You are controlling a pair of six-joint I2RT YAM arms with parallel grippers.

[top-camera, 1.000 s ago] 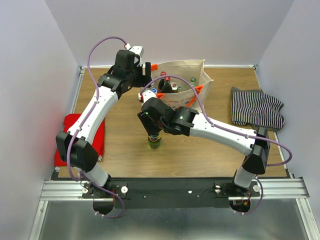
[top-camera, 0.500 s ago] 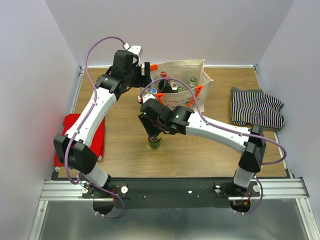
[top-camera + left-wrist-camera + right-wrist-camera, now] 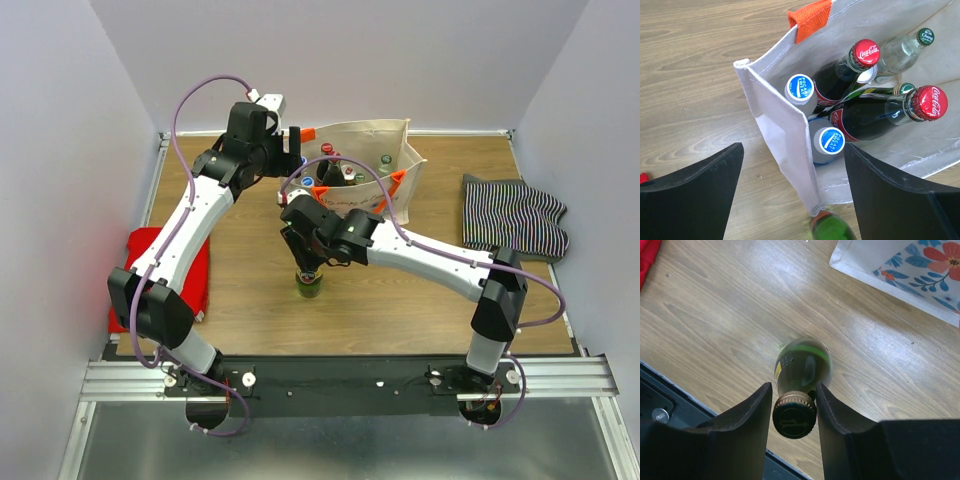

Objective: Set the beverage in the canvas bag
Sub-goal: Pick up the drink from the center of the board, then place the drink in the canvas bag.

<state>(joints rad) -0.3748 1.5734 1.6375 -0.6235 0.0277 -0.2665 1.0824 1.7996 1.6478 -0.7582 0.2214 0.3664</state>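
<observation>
The green glass bottle (image 3: 308, 285) stands upright on the wooden table, in front of the cream canvas bag (image 3: 372, 133) with orange handles. My right gripper (image 3: 305, 266) is over it. In the right wrist view its fingers press both sides of the capped neck (image 3: 794, 405), and the green body (image 3: 802, 362) shows below. My left gripper (image 3: 292, 140) hovers open over the bag's left corner. In the left wrist view its fingers (image 3: 793, 147) straddle the bag's wall (image 3: 780, 125) without touching it, and the green bottle (image 3: 832, 229) shows at the bottom edge.
Several bottles stand in the bag: Coca-Cola bottles (image 3: 922, 102), blue-capped Pocari Sweat bottles (image 3: 800, 87) and a clear Chang bottle (image 3: 926, 36). A red cloth (image 3: 140, 270) lies at the left edge and a striped cloth (image 3: 515, 215) at the right. A metal rail (image 3: 350, 375) runs along the near edge.
My right arm has swung its elbow and forearm leftward, and the gripper has settled on the bottle's neck. The bottle stays in place. My left gripper has barely shifted.
</observation>
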